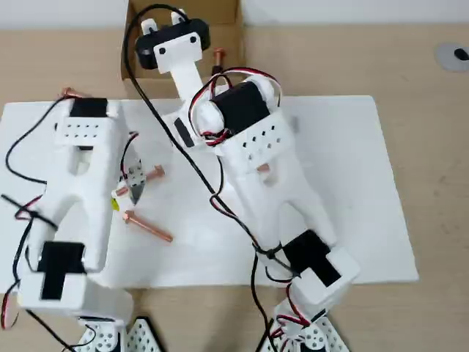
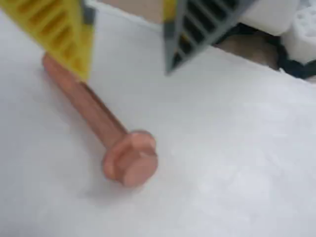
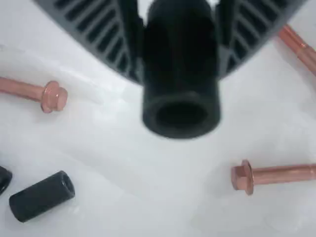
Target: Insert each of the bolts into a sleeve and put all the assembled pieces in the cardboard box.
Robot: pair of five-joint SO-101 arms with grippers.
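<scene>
Black sleeve (image 3: 180,103) is clamped between the jaws of the right gripper (image 3: 180,59). Its bore is open and empty, with no bolt in it yet. It hangs over the white sheet (image 1: 352,198).

Left gripper (image 2: 126,69) has its jaws apart, low over a copper bolt (image 2: 106,131) lying flat. The yellow finger is in front of the shank, and the bolt is not gripped.

Progress looks early. One copper piece (image 1: 218,57) sits in the cardboard box (image 1: 223,33) near its right wall; cannot tell if it is sleeved. A second bolt (image 1: 146,225) and a third bolt (image 1: 69,93) lie loose, as does a spare sleeve (image 3: 42,196) on its side. Left to do: mate the bolts with sleeves and box them all.

Materials:
- **Bolts:** copper-coloured metal with a round shank and flanged hex head; threads too blurred to tell.
- **Sleeves:** short, matte black, thick-walled tubes.
- **Fingers:** ribbed plastic.
- **Sheet:** smooth and matte.
- **Box:** brown card, open top.
- **Table:** wood-look table (image 1: 425,147).
</scene>
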